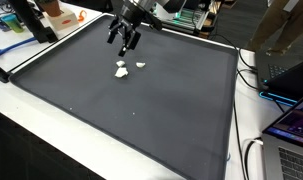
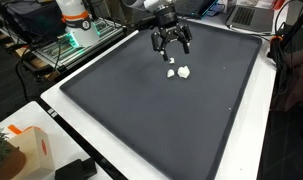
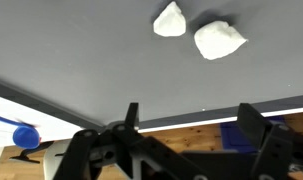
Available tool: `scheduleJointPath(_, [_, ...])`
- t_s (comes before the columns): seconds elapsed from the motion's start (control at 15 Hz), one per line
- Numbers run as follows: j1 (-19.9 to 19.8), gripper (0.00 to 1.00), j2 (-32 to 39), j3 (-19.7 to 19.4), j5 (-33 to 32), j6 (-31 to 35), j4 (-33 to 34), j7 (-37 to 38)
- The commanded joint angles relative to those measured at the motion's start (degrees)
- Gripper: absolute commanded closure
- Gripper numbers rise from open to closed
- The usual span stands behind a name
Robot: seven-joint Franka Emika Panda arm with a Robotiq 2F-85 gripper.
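1. Gripper: fingers spread wide, holding nothing, hovering over the black mat.
2. Smaller white lump and larger white lump: just beside each other on the mat, at 12 o'clock from the gripper in the wrist view.

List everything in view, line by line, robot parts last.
white lumps: three, white, side by side on the mat, close together
mat: one, dark grey, covering most of the table
table: one, white, showing around the mat
laptops: two, one black with a blue glow, one grey with a purple glow, beside the mat's edge
box: one, tan, on the table corner off the mat
fingers: two in the wrist view, black, spread open, hanging over the mat just short of the lumps, touching neither
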Motion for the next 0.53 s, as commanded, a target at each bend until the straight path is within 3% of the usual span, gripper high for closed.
scheduleJointPath(0.0, [-0.50,0.00,1.32,0.37,2.32,-1.69,0.38,-3.65])
scheduleJointPath(0.33, [-0.44,0.00,2.09,0.24,3.10,-2.20,0.60,-5.05])
scheduleJointPath(0.47, [-0.78,0.00,3.18,-0.39,2.60,-5.35,1.01,-6.37])
